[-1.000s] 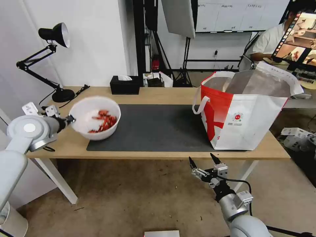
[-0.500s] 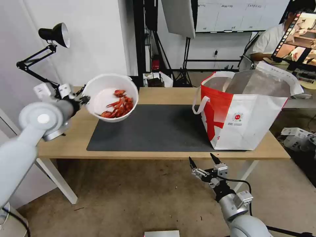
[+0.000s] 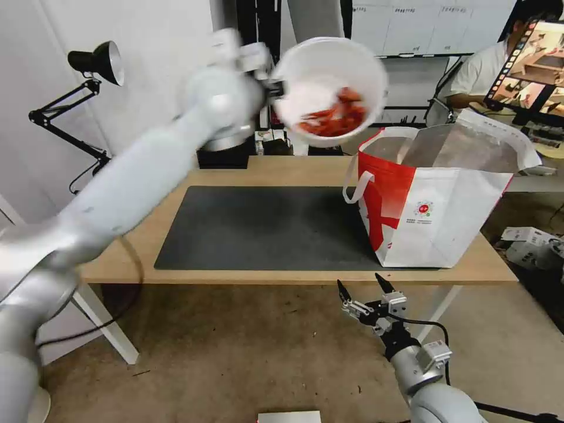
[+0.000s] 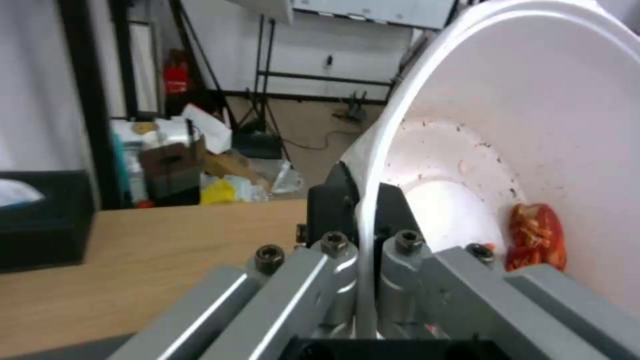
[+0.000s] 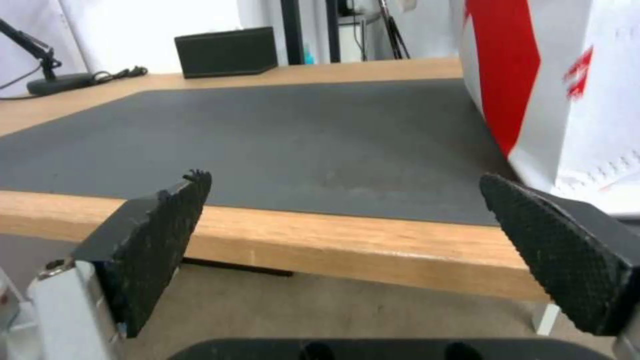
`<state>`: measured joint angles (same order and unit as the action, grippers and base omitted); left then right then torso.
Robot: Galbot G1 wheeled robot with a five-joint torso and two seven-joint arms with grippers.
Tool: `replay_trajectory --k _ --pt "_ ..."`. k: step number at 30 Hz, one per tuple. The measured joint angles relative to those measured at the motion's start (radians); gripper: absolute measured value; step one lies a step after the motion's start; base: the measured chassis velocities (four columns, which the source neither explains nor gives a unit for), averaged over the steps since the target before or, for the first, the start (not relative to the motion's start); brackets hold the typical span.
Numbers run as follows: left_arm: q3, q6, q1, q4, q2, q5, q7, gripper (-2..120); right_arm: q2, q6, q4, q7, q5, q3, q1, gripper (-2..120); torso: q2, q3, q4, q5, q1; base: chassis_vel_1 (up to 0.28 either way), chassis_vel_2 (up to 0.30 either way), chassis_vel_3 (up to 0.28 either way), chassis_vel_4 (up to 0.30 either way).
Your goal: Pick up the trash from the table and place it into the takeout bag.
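The trash in hand is a white bowl (image 3: 329,88) with red shells (image 3: 332,120), held high above the table's far side, just left of the takeout bag (image 3: 437,200). My left gripper (image 3: 277,89) is shut on the bowl's rim, and in the left wrist view the rim (image 4: 373,165) runs between its fingers, with a red shell (image 4: 537,240) inside. The bag stands open on the table's (image 3: 282,170) right end, showing silver lining. My right gripper (image 3: 365,288) is held open in front of the table's front edge, its pads (image 5: 160,235) wide apart.
A dark grey mat (image 3: 264,226) covers the table's middle. A black tissue box (image 3: 220,157) sits at the far edge behind my left arm, a black desk lamp (image 3: 88,88) at the far left. Stands and clutter fill the floor behind.
My left arm has swung the bowl from the table's left end up and to the right, to just beside the bag's opening. The right arm has not moved.
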<state>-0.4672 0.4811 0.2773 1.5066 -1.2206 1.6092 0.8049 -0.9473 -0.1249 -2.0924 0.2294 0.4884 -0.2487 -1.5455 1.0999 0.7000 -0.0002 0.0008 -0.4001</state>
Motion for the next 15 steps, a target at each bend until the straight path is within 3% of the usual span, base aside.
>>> replay_trajectory --k 1,2,4,11,15 --pt "0.000 0.000 0.000 0.000 0.000 0.000 0.000 0 0.000 0.000 0.000 0.000 0.000 0.000 0.000 100 0.000 0.000 0.0000 0.0000 0.000 0.000 0.000 0.000 0.000" --pt "-0.031 0.000 0.029 -0.099 -0.120 -0.042 -0.003 0 0.000 0.000 0.000 0.000 0.000 0.000 0.000 100 0.000 0.000 0.0000 -0.0004 0.000 0.000 0.000 0.000 0.000" --pt "-0.046 0.000 0.041 -0.169 -0.200 -0.083 -0.008 0 0.000 0.000 0.000 0.000 0.000 0.000 0.000 100 0.000 0.000 -0.0001 -0.0002 0.000 0.000 0.000 0.000 0.000" --pt "-0.038 0.000 0.055 -0.258 -0.328 -0.157 -0.025 0 0.000 0.000 0.000 0.000 0.000 0.000 0.000 100 0.000 0.000 0.0001 -0.0004 0.000 0.000 0.000 0.000 0.000" --pt "-0.024 -0.003 0.079 -0.288 -0.359 -0.165 -0.025 0 0.000 0.000 0.000 0.000 0.000 0.000 0.000 100 0.000 0.000 0.0003 -0.0005 0.000 0.000 0.000 0.000 0.000"
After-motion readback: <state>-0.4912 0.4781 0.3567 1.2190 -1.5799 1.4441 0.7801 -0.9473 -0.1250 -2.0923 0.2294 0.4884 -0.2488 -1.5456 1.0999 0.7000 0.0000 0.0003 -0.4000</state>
